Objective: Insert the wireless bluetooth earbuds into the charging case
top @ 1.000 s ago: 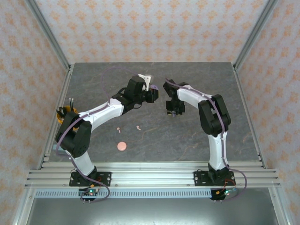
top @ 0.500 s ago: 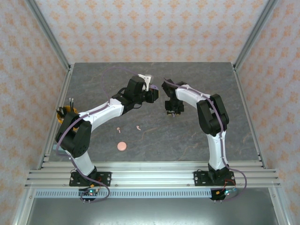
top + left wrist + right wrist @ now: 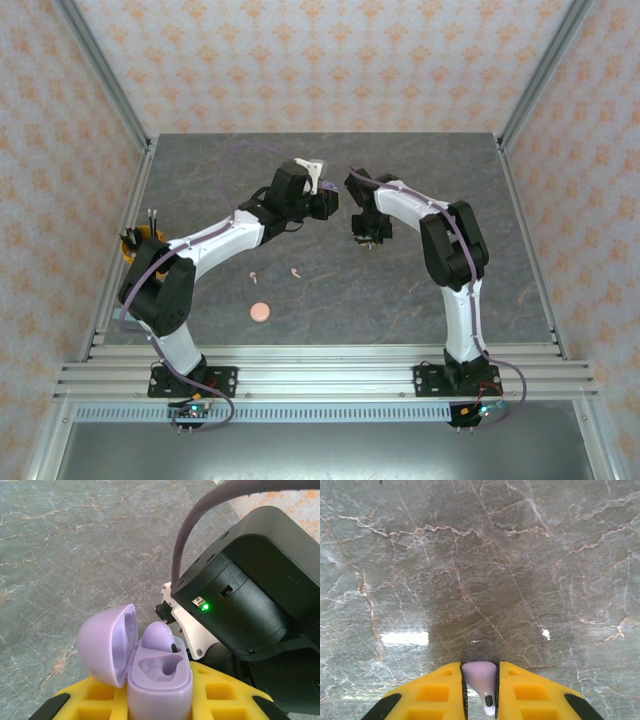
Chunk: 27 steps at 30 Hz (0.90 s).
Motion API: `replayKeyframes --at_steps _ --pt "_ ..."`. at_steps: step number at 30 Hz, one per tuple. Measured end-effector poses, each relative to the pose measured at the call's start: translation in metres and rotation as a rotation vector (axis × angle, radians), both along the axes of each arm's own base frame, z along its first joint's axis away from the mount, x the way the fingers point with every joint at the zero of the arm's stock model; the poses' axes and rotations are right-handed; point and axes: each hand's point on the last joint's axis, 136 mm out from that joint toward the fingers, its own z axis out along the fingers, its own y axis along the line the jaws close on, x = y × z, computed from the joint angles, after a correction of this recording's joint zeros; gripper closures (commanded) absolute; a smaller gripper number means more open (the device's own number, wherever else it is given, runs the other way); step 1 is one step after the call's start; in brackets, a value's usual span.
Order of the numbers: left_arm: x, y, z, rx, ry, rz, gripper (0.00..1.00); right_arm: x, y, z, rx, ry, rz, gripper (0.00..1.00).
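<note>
Above the grey marble table, the left gripper is clamped on the open purple charging case, which has a seated earbud in one well. The right gripper pinches a loose purple earbud just above the tabletop. A round pink case, apparently closed, and two pink earbuds lie on the table near the left arm.

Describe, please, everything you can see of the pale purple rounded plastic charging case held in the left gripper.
The pale purple charging case looks like smooth, glossy, rounded plastic. Its hinged lid stands open, swung to the left in the left wrist view. Inside, one moulded well is empty and the other holds a pale purple earbud. The case sits roughly upright above the grey marble-look table, clamped between the yellow fingers of the left gripper.
</note>
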Motion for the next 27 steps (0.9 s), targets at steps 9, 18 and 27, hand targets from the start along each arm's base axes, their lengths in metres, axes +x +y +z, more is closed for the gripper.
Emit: replayKeyframes --at_steps 9,18,27 --pt "-0.001 -0.002 0.000 0.002 -0.004 -0.016 1.00 -0.001 -0.002 0.002 0.000 -0.017 -0.006 0.86" --pt "-0.002 -0.002 0.000 0.006 -0.009 -0.028 1.00 -0.001 -0.004 0.002 0.004 -0.041 -0.010 0.86" --pt "-0.004 -0.002 -0.004 0.013 -0.003 -0.030 1.00 -0.002 -0.014 0.009 -0.005 -0.086 -0.039 0.87"
